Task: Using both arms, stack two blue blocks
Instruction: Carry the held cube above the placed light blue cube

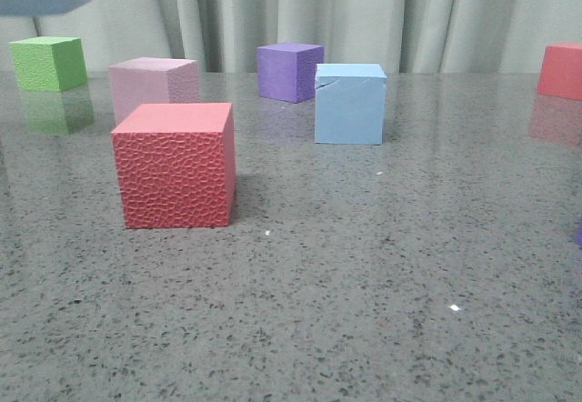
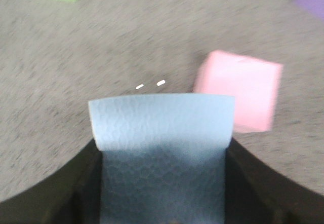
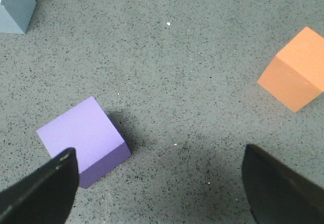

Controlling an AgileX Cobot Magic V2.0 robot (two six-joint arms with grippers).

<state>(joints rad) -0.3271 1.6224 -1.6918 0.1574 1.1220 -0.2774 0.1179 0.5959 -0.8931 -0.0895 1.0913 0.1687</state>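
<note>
blue foam block (image 2: 162,148) clamped in our left claw (image 2: 162,183), carried high.
the cracked blue block (image 1: 350,104) sits on the desk (image 1: 364,284) to its right; right claw (image 3: 159,183) gapes empty.

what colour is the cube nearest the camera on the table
Red, with a pebbled, dimpled front face; clearest in the front view.

Smooth matte-black hand fingers (image 3: 40,191)

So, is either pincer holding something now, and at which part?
The left pincer grips a pale blue foam cube by two opposite side faces. The right pincer is open and holds nothing.
</note>
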